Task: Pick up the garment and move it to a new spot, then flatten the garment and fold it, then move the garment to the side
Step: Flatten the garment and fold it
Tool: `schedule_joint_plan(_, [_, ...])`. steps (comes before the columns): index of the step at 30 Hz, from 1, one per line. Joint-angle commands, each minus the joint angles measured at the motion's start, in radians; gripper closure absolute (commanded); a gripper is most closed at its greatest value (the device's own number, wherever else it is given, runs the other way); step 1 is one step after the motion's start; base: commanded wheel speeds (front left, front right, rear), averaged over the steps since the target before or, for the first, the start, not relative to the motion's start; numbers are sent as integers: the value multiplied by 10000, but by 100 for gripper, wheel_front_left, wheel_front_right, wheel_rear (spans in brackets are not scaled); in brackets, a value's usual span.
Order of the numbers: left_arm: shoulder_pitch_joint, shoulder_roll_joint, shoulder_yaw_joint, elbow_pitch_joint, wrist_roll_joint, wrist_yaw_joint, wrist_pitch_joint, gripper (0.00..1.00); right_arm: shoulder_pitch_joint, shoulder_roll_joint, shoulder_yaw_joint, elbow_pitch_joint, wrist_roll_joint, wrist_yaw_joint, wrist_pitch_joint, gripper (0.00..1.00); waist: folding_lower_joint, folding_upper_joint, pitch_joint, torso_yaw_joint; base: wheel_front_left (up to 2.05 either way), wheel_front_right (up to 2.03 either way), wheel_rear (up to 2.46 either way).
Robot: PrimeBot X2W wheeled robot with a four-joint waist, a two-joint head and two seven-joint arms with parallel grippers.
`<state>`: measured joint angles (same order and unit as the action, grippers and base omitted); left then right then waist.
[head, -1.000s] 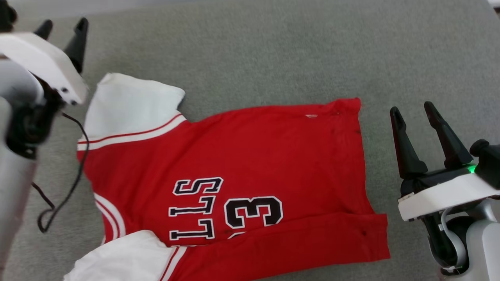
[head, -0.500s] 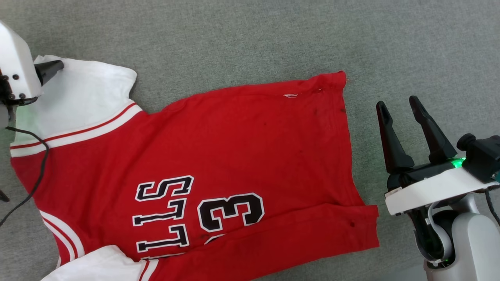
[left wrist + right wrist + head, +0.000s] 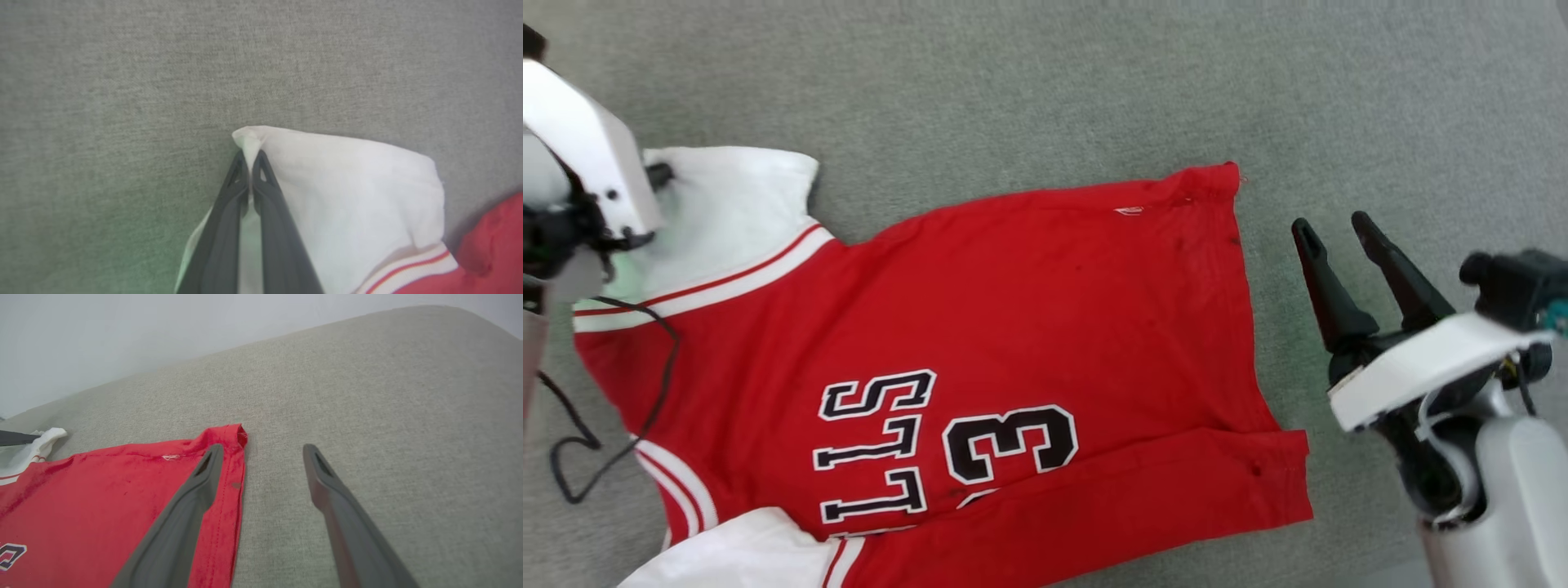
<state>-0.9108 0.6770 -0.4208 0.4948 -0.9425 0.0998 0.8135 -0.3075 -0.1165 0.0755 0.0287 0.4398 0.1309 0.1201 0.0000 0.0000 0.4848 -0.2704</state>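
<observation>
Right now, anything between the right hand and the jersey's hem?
Nothing visible. The open right hand sits beside the hem of the garment, with only bare grey surface between them. The left hand is shut on a corner of the white sleeve.
</observation>
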Motion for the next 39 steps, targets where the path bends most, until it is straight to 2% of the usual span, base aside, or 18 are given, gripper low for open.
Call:
schedule_joint_plan(1, [304,-206,-198,140,114,-54,-80,100,-325,-212,-14,220,218,-4,276,0,0,0,-217,199,0,0,0])
schedule_joint_plan(6, [-255,-480,-205,-28,427,-202,-929,100,-1487,-812,199,1445,1127,-4,2227,0,0,0,-521,714,0,0,0])
schedule_joint_plan(12, [-657,-875,-375,-459,643,-339,-1410,100,-3044,-1353,483,2886,1480,-4,4509,0,0,0,-400,1429,0,0,0])
schedule_joint_plan(17, [-797,-1137,-446,-766,685,-425,-1692,100,-4054,-1467,790,4130,1433,-4,5537,0,0,0,-131,1838,0,0,0])
schedule_joint_plan(21, [-717,-1227,-449,-848,715,-480,-1939,100,-4151,-1345,1335,5329,1479,-6,6788,2,0,0,-65,2028,0,0,0])
schedule_joint_plan(22, [-662,-1249,-442,-843,695,-504,-1994,100,-4143,-1306,1471,5518,1517,-6,6991,60,0,0,-73,2058,0,0,0])
schedule_joint_plan(23, [-613,-1278,-456,-825,671,-540,-2035,100,-4174,-1305,1569,5611,1529,-4,7059,84,0,0,-92,2100,0,0,0])
schedule_joint_plan(24, [-573,-1316,-442,-801,649,-536,-2132,100,-4216,-1330,1663,5634,1534,-4,7023,100,0,0,-131,2145,0,0,0])
schedule_joint_plan(32, [57,-1488,-208,-628,534,-580,-3153,100,-4480,-2022,1530,4851,1507,-4,5671,100,0,0,-856,2434,0,0,0])
schedule_joint_plan(39, [1990,-1515,315,-989,107,-432,-4482,100,-3092,-2262,1149,3838,1347,-4,4743,100,0,0,-2233,2653,0,0,0])
